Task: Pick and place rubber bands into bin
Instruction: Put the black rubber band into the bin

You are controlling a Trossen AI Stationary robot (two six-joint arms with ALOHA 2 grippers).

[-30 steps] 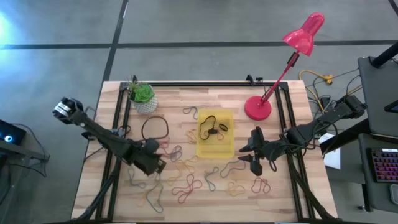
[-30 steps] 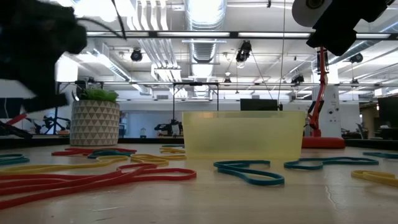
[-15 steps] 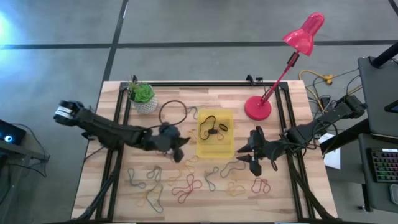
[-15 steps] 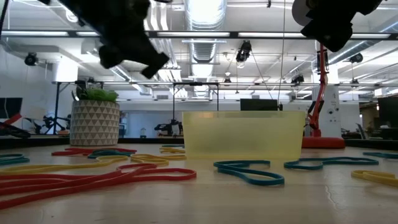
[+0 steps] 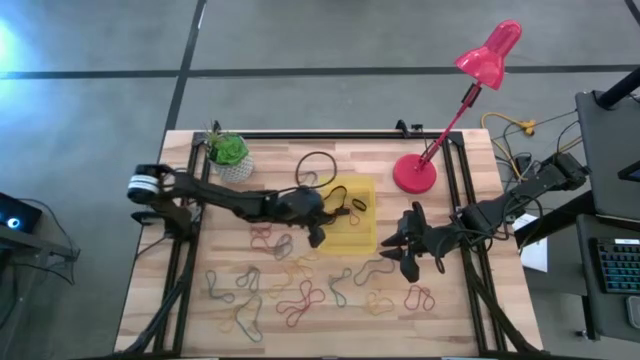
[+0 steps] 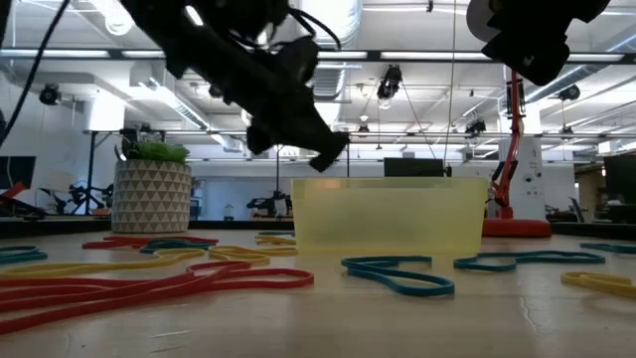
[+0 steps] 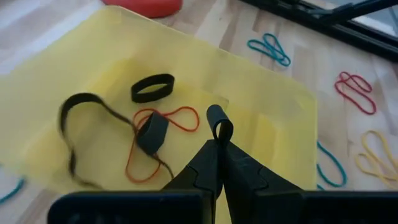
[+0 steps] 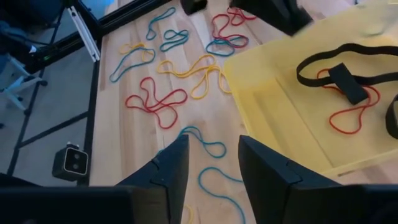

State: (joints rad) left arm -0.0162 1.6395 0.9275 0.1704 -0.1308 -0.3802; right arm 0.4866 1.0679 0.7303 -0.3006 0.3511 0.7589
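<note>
Yellow and translucent, the bin (image 5: 352, 222) sits mid-table, left of the red lamp base (image 5: 414, 173), holding black and orange rubber bands (image 7: 152, 124). Over its left edge the left gripper (image 7: 219, 134) pinches a dark band loop (image 7: 219, 122). Right of the bin, the right gripper (image 8: 211, 163) hovers with jaws parted, empty.

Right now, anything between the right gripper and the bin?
In the high view only bare wood separates the right gripper from the bin. The right wrist view shows a blue band just beside that gap.
</note>
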